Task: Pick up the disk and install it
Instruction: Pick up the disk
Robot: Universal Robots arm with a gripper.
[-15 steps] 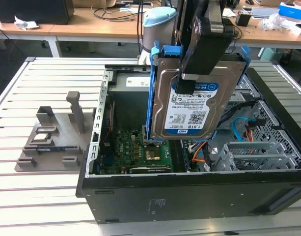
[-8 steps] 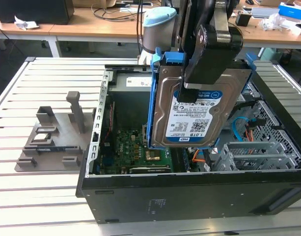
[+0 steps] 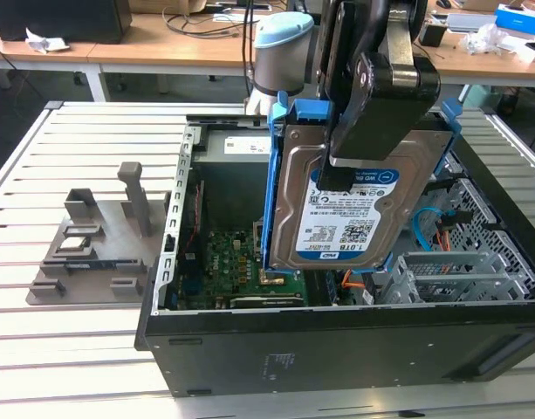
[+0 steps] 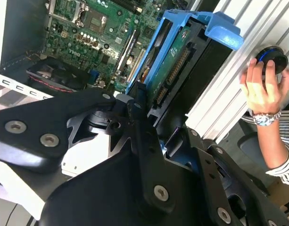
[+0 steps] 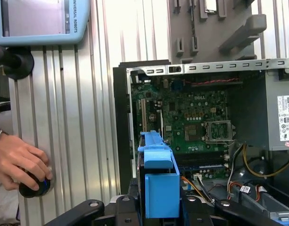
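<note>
I saw bright, even light on the slats (image 3: 75, 349) around the case (image 3: 337, 358). Inside the case it was dimmer, with soft shadows. Beside the case, glare bleached the slats in the second wrist view, and the disk (image 3: 337, 218) carried a faint sheen.

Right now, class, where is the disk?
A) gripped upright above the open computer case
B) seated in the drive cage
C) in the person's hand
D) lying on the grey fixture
A: the gripper is shut on the disk, which hangs on edge over the open computer case.
</note>
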